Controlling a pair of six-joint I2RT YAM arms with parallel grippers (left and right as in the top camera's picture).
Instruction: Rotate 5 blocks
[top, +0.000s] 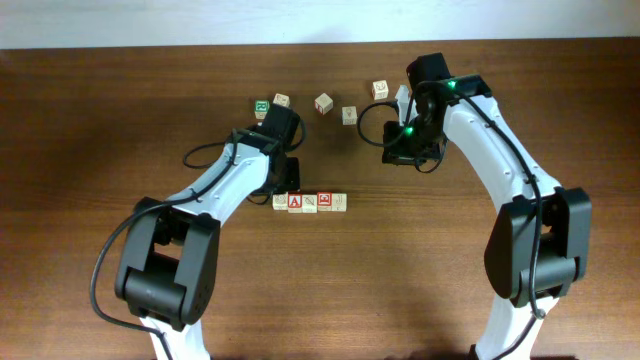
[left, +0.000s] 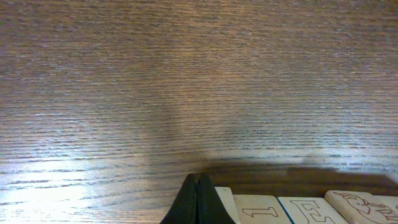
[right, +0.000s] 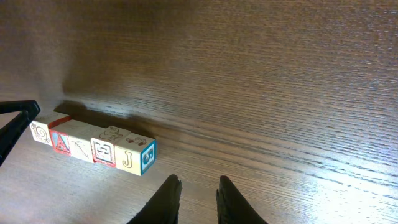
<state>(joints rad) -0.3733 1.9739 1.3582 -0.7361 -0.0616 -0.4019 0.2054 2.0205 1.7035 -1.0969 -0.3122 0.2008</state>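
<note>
Five blocks (top: 310, 202) sit rowed for turning. The left gripper (left: 198, 186), pinched shut to nudge, is at their nine-o'clock end. The right gripper (right: 193, 190), narrowly parted and empty, hangs at two o'clock.

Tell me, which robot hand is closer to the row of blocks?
Left. The left gripper sits at one end of the row of blocks; the right gripper hovers farther off, well apart from it.
</note>
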